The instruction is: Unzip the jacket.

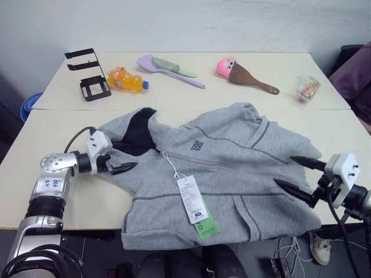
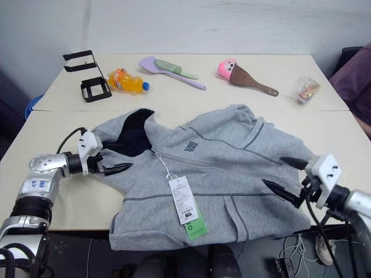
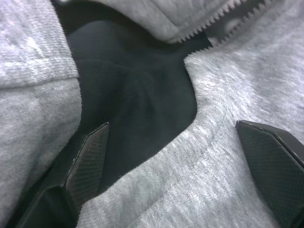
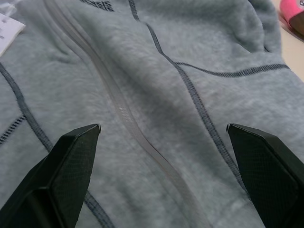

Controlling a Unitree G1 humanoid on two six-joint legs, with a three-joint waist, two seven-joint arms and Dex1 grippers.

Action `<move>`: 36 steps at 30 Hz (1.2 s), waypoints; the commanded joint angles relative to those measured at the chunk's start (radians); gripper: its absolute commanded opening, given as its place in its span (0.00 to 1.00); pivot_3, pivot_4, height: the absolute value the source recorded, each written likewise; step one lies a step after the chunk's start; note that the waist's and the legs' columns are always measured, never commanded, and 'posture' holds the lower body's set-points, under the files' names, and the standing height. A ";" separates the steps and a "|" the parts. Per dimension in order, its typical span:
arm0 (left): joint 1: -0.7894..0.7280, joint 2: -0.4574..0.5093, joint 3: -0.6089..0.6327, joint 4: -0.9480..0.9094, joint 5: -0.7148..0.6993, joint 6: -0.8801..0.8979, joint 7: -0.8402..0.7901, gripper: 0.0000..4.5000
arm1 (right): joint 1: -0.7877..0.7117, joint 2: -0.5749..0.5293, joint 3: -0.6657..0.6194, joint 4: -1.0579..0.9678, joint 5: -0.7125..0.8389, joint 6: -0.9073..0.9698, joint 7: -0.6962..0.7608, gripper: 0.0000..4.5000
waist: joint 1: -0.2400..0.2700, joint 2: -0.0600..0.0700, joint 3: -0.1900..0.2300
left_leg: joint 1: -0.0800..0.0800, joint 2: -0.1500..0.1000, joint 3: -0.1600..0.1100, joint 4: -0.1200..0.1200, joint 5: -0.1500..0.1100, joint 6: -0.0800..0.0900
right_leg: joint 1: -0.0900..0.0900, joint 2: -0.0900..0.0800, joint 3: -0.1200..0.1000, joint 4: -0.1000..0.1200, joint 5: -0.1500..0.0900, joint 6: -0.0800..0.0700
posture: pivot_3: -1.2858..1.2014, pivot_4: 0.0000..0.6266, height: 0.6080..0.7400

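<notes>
The left hand (image 1: 119, 167) reaches in from the left, roughly level, its two black fingers (image 3: 88, 164) spread wide at the dark-lined hood of the light-grey fleece jacket (image 1: 232, 174), gripping nothing. The right hand (image 1: 298, 176) hovers at the jacket's right edge, pointing inward, its fingers (image 4: 71, 166) also spread and empty.

Soft, even light falls from above on the pale table (image 1: 174, 98), bright without glare. Shadows are faint and short: a thin one under the jacket (image 1: 232, 174) along the table's near edge, small ones beside the orange bottle (image 1: 126, 80) and the black stand (image 1: 90, 75). Both head views are sharp. In the left wrist view the near fleece blurs, and the dark hood lining (image 3: 137, 95) reads almost black.
</notes>
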 commanded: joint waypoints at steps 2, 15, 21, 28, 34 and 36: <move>0.014 0.026 0.066 -0.098 -0.113 0.093 -0.085 1.00 | 0.017 0.030 -0.022 -0.130 0.063 0.032 -0.032 0.99 | 0.002 0.000 0.000 | 0.000 0.000 0.000 0.000 0.000 0.000 | 0.000 0.000 0.000 0.000 0.000 0.000 | 0.52 0.24 1.00; -0.160 -0.024 -0.127 -0.238 -0.105 0.118 -0.364 1.00 | -0.369 0.083 0.399 -0.235 0.315 0.597 -0.268 0.99 | 0.025 -0.001 0.000 | -0.001 -0.002 0.000 0.002 0.000 0.000 | -0.001 0.003 0.001 0.000 0.000 0.000 | 0.52 0.24 1.00; -0.248 -0.145 -0.140 -0.018 -0.025 -0.118 -0.309 1.00 | -0.542 0.205 0.592 -0.040 0.169 0.635 -0.306 0.99 | 0.026 -0.001 0.000 | -0.006 -0.002 0.000 0.003 0.000 0.001 | -0.004 0.004 -0.002 0.000 0.000 0.000 | 0.52 0.24 1.00; -0.248 -0.186 -0.150 0.046 -0.015 -0.195 -0.324 1.00 | -0.602 0.291 0.651 0.030 0.199 0.718 -0.218 0.99 | 0.021 -0.001 0.000 | -0.013 -0.002 0.000 0.006 0.000 0.002 | -0.007 0.004 -0.007 0.000 0.000 0.000 | 0.52 0.24 1.00; -0.240 -0.200 -0.158 0.052 -0.002 -0.203 -0.320 1.00 | -0.642 0.335 0.670 0.065 0.223 0.797 -0.169 0.99 | 0.021 -0.001 0.000 | -0.013 -0.002 -0.002 0.008 0.000 0.002 | -0.007 0.003 -0.007 0.001 0.000 0.000 | 0.52 0.24 1.00; -0.241 -0.206 -0.160 0.058 0.004 -0.207 -0.315 1.00 | -0.653 0.347 0.687 0.082 0.206 0.801 -0.161 0.95 | 0.021 -0.001 0.000 | -0.013 -0.001 -0.003 0.008 0.000 0.002 | -0.007 0.003 -0.007 0.001 0.000 0.000 | 0.52 0.24 1.00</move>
